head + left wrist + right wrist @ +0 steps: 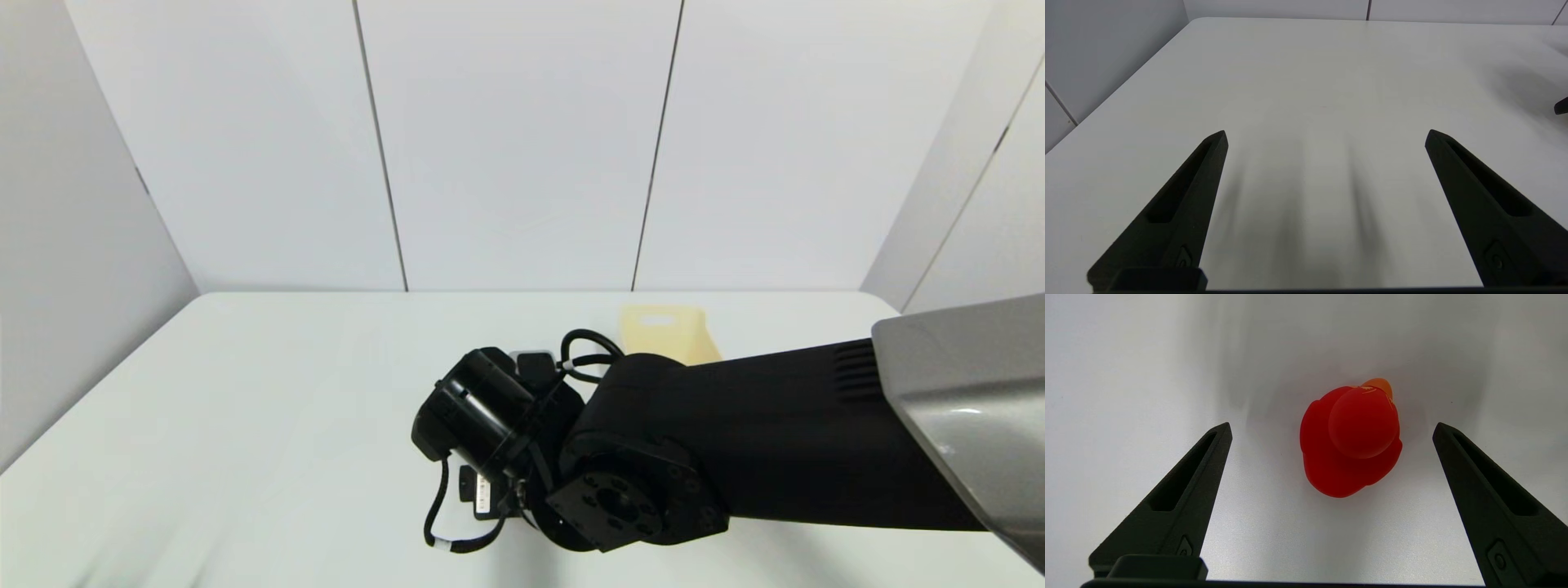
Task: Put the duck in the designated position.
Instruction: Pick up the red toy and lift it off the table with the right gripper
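The duck (pixel 1349 445), a small glossy red toy with a round head and an orange beak, stands on the white table in the right wrist view. My right gripper (pixel 1331 424) hovers straight above it, open, with one finger on each side and clear of the toy. In the head view my right arm (pixel 735 433) reaches over the middle of the table and hides both the duck and the fingers. My left gripper (pixel 1326 131) is open over bare table and holds nothing.
A cream bin (pixel 669 333) stands at the back of the table, just behind my right arm. White walls close the table at the back and sides. A dark bit of the right arm (pixel 1560 106) shows at the edge of the left wrist view.
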`<action>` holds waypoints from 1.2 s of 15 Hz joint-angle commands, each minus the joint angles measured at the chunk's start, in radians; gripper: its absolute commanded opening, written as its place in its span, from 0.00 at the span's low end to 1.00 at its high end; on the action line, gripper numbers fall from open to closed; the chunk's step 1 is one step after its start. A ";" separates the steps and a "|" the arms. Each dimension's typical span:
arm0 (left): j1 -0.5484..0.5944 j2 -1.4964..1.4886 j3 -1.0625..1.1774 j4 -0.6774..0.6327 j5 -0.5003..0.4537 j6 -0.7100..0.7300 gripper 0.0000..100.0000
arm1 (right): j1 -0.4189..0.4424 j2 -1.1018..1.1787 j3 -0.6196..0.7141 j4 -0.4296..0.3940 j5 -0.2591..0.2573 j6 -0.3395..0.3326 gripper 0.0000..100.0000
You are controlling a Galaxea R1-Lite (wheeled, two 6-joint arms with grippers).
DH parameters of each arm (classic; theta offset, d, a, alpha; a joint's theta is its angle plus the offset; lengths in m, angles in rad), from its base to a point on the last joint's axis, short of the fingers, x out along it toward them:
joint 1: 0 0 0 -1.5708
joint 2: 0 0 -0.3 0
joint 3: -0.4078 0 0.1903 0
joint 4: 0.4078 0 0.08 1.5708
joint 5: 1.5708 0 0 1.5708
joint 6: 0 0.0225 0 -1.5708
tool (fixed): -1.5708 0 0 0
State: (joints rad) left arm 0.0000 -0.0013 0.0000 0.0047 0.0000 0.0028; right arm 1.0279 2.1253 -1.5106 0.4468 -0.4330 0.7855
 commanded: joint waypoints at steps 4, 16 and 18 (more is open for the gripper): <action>0.000 0.001 0.000 0.000 0.000 0.000 1.00 | 0.000 -0.002 0.001 0.004 -0.003 0.004 0.00; 0.000 0.001 0.000 0.000 0.000 0.000 1.00 | 0.000 -0.054 0.000 0.003 -0.006 -0.008 0.00; 0.000 0.001 0.000 0.000 0.000 0.000 1.00 | 0.001 -0.091 -0.002 0.000 -0.010 -0.031 0.00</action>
State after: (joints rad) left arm 0.0000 -0.0013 0.0000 0.0043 0.0000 0.0032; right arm 1.0270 2.0811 -1.5111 0.4460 -0.4387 0.7657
